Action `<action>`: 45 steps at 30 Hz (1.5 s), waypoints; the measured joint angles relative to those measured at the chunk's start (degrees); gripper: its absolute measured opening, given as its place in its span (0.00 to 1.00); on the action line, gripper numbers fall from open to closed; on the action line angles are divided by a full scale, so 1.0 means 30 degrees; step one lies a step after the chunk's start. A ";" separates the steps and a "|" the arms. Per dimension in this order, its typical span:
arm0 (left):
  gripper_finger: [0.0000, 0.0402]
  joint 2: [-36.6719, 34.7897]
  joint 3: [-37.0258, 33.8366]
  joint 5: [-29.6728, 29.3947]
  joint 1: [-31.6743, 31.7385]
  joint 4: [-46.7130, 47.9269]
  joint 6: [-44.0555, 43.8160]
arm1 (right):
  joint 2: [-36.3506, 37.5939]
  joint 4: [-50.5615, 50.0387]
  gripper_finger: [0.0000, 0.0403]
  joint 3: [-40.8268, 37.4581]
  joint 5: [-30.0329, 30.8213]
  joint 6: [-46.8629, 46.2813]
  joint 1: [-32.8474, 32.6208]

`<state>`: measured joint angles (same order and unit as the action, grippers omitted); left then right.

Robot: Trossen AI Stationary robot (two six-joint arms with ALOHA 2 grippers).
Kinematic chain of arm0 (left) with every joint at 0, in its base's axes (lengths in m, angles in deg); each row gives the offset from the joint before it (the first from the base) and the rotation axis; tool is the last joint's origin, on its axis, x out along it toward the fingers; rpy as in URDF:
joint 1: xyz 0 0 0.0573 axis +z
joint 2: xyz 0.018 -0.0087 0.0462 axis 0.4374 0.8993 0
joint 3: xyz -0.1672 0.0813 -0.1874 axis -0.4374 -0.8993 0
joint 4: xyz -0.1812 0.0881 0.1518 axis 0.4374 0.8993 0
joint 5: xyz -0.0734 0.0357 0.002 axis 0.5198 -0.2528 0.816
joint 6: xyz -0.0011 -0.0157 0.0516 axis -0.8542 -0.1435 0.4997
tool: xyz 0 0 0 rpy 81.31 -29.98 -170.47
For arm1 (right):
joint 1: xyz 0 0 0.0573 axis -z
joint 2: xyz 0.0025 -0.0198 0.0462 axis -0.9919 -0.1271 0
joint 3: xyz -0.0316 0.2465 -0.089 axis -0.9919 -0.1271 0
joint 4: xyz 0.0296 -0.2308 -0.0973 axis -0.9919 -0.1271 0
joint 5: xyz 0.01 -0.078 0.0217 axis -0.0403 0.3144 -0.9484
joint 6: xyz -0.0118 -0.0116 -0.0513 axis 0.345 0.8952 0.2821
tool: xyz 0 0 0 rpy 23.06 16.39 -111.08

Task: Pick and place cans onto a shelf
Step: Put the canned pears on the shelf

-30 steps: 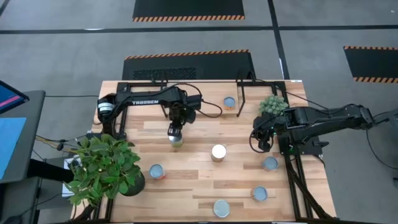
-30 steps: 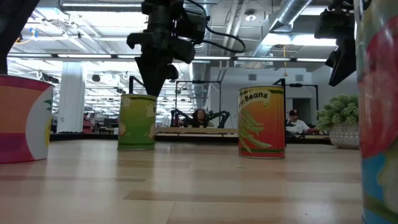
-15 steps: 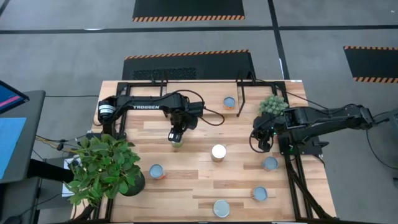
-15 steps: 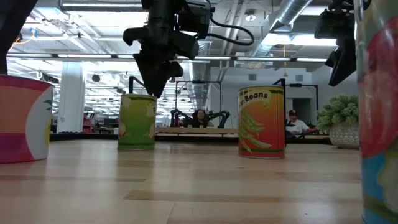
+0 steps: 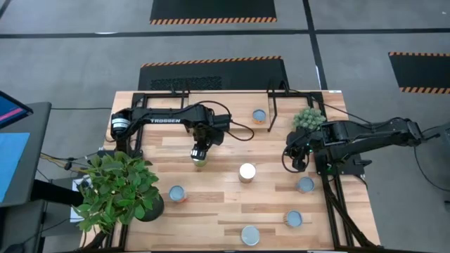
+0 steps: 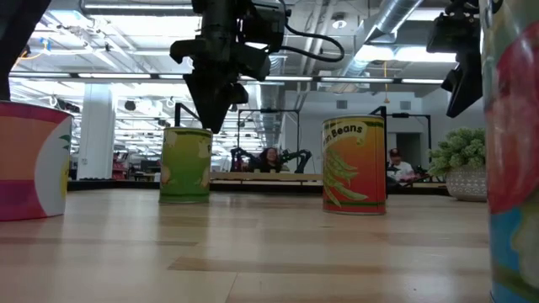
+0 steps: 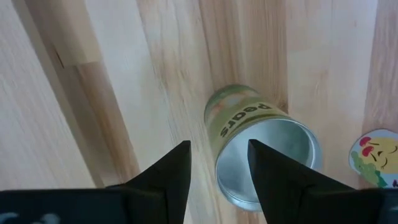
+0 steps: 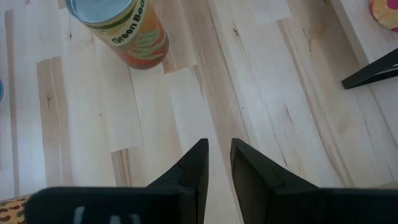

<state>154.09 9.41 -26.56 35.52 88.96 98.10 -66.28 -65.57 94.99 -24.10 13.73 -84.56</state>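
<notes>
A green "Pears" can (image 5: 201,162) stands upright on the table left of centre; it also shows in the low view (image 6: 186,164) and the left wrist view (image 7: 261,152). My left gripper (image 5: 198,153) is open, fingers pointing down, fingertips just above the can's top rim (image 6: 208,128) (image 7: 219,169). An orange "Green Beans" can (image 5: 247,171) (image 8: 127,28) stands at centre. One can (image 5: 259,116) stands on the shelf (image 5: 261,104) at the far side. My right gripper (image 5: 289,164) (image 8: 219,158) is open, waiting above the table's right part.
Other cans stand near the front: (image 5: 177,194), (image 5: 305,185), (image 5: 294,218), (image 5: 250,235). A large leafy plant (image 5: 116,190) fills the near left corner. A small plant (image 5: 308,118) stands at the far right. A black shelf leg (image 8: 373,71) lies ahead of my right gripper.
My left arm's wrist has shifted a little toward the table's right and near side over the green can. Its fingertips have stayed just above the can's top. The can has not moved.
</notes>
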 joint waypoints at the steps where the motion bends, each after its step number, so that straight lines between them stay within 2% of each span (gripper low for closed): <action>1: 0.36 0.0000 0.0000 0.0005 0.0000 0.0017 -0.0037 | 0.0000 -0.0004 0.23 0.0000 0.0000 -0.0003 0.0007; 27: 0.36 0.0000 -0.0049 0.0400 -0.0039 0.0490 0.1113 | 0.0000 -0.0062 0.23 0.0000 -0.0007 -0.0001 0.0007; 38: 0.36 -0.0153 -0.1865 0.0188 -0.0102 -0.1100 0.0901 | -0.0007 -0.0069 0.23 0.0000 -0.0015 -0.0007 0.0002; 41: 0.31 -0.0141 -0.1880 0.0026 -0.0114 -0.1095 0.0577 | -0.0007 -0.0068 0.23 -0.0002 -0.0015 -0.0007 0.0006; 45: 0.16 -0.0109 -0.1894 -0.0195 -0.0106 -0.1156 0.0854 | -0.0007 -0.0062 0.23 -0.0004 -0.0012 -0.0007 0.0007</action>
<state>153.77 3.73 -27.14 35.20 85.49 100.67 -66.31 -65.76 94.98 -24.14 13.71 -84.54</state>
